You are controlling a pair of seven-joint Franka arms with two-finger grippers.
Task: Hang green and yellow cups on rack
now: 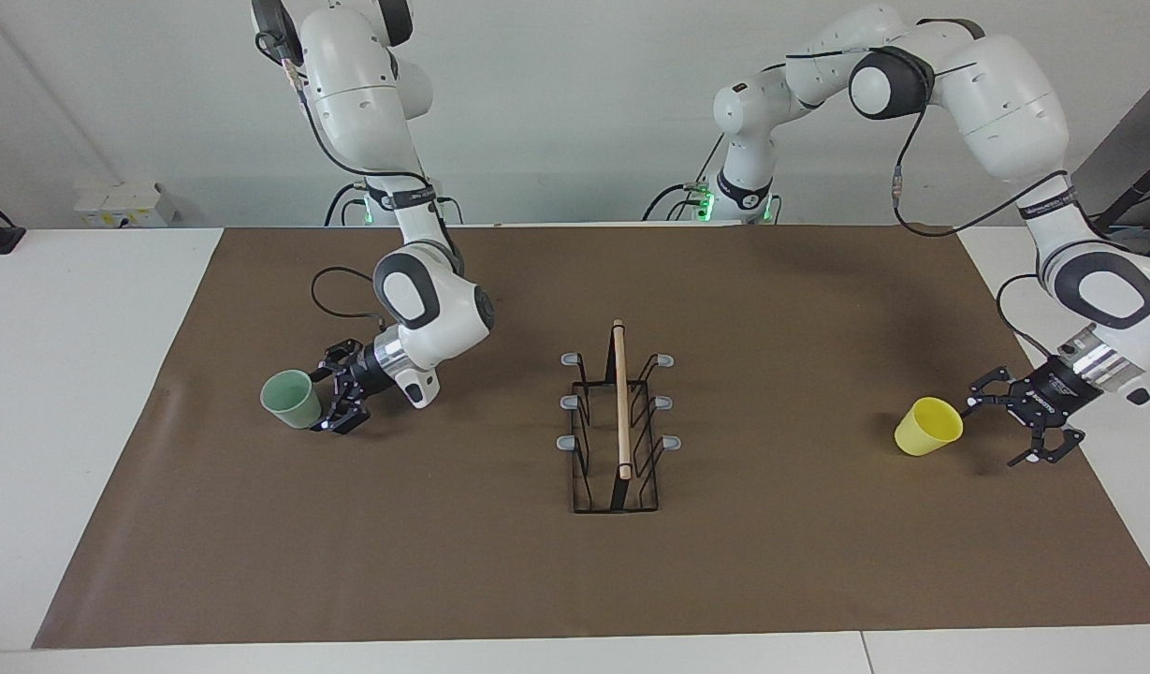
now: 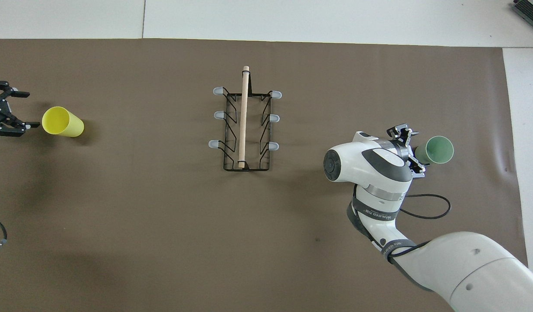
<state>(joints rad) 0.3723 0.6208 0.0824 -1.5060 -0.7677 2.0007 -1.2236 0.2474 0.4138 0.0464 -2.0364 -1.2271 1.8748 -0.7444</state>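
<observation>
The pale green cup (image 1: 292, 399) stands upright on the brown mat toward the right arm's end, and also shows in the overhead view (image 2: 437, 149). My right gripper (image 1: 331, 395) (image 2: 416, 151) is low at the cup, fingers open to either side of it. The yellow cup (image 1: 928, 426) (image 2: 63, 122) stands upright toward the left arm's end, mouth up. My left gripper (image 1: 996, 426) (image 2: 30, 109) is open just beside the rim, holding nothing. The black wire rack (image 1: 621, 402) (image 2: 243, 121) with its wooden dowel stands mid-table, its grey-tipped prongs bare.
The brown mat (image 1: 575, 580) covers most of the white table. A black cable (image 2: 426, 208) loops by the right arm's wrist. A small white box (image 1: 116, 201) sits off the mat near the robots, at the right arm's end.
</observation>
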